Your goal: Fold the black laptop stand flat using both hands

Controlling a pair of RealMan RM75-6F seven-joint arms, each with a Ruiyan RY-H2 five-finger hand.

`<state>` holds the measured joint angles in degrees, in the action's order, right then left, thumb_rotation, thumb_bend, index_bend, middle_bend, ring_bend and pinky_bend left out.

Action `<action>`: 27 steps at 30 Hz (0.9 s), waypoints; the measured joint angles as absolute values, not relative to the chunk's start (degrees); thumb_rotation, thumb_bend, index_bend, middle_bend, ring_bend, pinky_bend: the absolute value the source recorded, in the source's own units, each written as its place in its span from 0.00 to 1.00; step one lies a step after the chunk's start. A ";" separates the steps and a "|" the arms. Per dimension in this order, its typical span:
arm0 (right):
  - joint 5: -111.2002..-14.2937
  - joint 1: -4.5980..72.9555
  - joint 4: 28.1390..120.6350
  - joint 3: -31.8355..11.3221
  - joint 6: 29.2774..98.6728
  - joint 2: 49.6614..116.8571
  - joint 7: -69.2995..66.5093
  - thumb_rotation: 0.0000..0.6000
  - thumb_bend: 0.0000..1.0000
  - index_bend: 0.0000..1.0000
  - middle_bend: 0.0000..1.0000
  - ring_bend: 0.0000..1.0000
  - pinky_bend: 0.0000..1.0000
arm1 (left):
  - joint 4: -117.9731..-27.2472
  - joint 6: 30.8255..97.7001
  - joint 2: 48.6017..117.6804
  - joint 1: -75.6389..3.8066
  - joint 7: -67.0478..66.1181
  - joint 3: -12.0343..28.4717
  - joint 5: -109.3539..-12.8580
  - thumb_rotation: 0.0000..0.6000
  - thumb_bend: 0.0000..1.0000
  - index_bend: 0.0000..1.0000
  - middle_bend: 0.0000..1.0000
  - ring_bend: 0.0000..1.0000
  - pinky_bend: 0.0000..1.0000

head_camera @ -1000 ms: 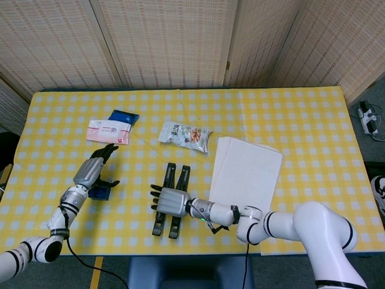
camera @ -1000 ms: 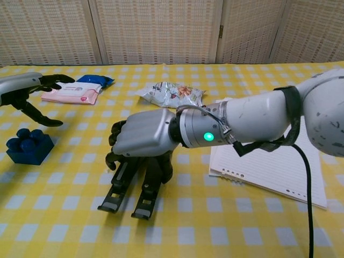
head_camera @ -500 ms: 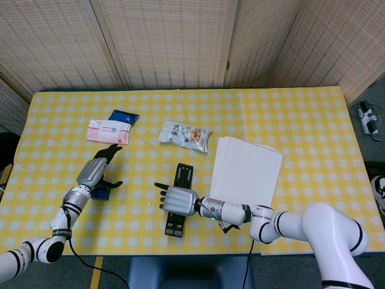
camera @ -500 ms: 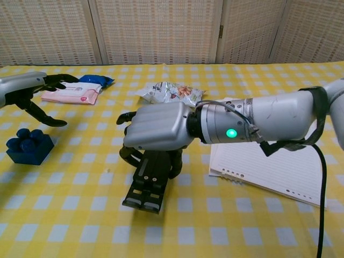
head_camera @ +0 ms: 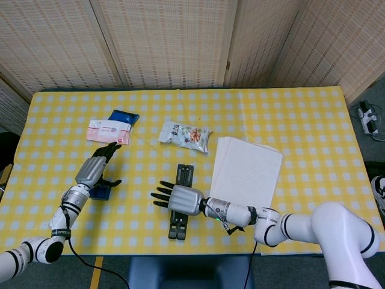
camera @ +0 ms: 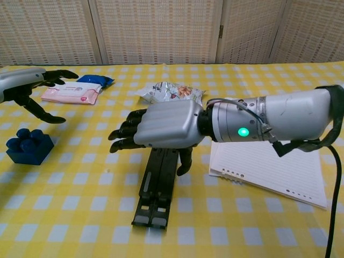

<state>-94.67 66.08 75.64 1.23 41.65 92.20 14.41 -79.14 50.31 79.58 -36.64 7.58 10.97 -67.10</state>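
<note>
**Right hand spread above the folded laptop stand**

The right hand is seen near the centre of the chest view, palm down, with its fingers stretched out and parted toward the left of the frame. Nothing is held in it. Whether the palm is touching the stand cannot be told. The black laptop stand is laid flat on the yellow checked table, just below centre in the head view, its two bars closed side by side and running from under the hand toward the lower edge.

The left hand is shown at the left of the head view, fingers apart and holding nothing, raised over a blue block.

Compared with one second ago, the stand's two bars, then splayed apart, have been brought together. The right hand's fingers, then curled down around the stand, have been straightened and spread. The left hand has hardly been moved.

Further up the table lie a pink packet, a blue packet and a snack bag; a white notepad is placed just right of the stand.
</note>
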 measured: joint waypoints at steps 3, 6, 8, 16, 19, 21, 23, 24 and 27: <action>-93.03 63.54 78.16 0.64 44.36 90.51 16.94 1.00 0.17 0.00 0.00 0.00 0.00 | -79.76 51.55 78.70 -36.47 6.20 11.28 -66.97 1.00 0.27 0.00 0.00 0.00 0.00; -90.95 59.73 81.26 0.25 48.82 88.03 19.90 1.00 0.17 0.00 0.00 0.02 0.00 | -80.10 54.29 78.00 -35.87 3.88 11.42 -67.13 1.00 0.29 0.00 0.00 0.00 0.00; -89.04 56.34 84.15 0.08 52.50 85.64 21.87 1.00 0.17 0.00 0.04 0.05 0.00 | -80.12 56.38 77.61 -35.33 1.70 11.32 -67.40 1.00 0.29 0.00 0.00 0.00 0.00; -84.29 42.47 93.07 0.54 68.61 76.88 24.37 1.00 0.17 0.01 0.11 0.11 0.00 | -80.81 67.58 75.82 -30.27 -7.13 10.06 -68.40 1.00 0.29 0.05 0.00 0.00 0.00; -82.85 37.25 95.79 1.15 73.68 73.24 24.28 1.00 0.17 0.01 0.11 0.10 0.00 | -81.85 70.79 75.01 -27.28 -6.44 9.23 -69.05 1.00 0.29 0.06 0.00 0.00 0.00; -82.36 34.33 96.90 1.60 76.47 71.24 23.28 1.00 0.17 0.01 0.08 0.07 0.00 | -82.81 72.71 74.07 -25.21 -5.21 8.43 -69.96 1.00 0.29 0.07 0.00 0.00 0.00; -82.17 31.51 97.54 2.15 79.42 69.37 21.07 1.00 0.17 0.00 0.05 0.06 0.00 | -83.37 74.51 73.34 -23.64 -4.88 7.78 -70.82 1.00 0.29 0.07 0.00 0.00 0.00; -82.22 30.35 97.61 2.39 80.59 68.72 19.88 1.00 0.17 0.00 0.04 0.06 0.00 | -83.83 75.79 72.91 -22.60 -4.78 7.37 -71.33 1.00 0.29 0.07 0.00 0.00 0.00; -82.65 26.06 97.20 3.40 84.20 66.87 15.67 1.00 0.17 0.00 0.01 0.04 0.00 | -85.51 78.83 71.62 -19.77 -4.03 6.01 -72.71 1.00 0.29 0.07 0.00 0.00 0.00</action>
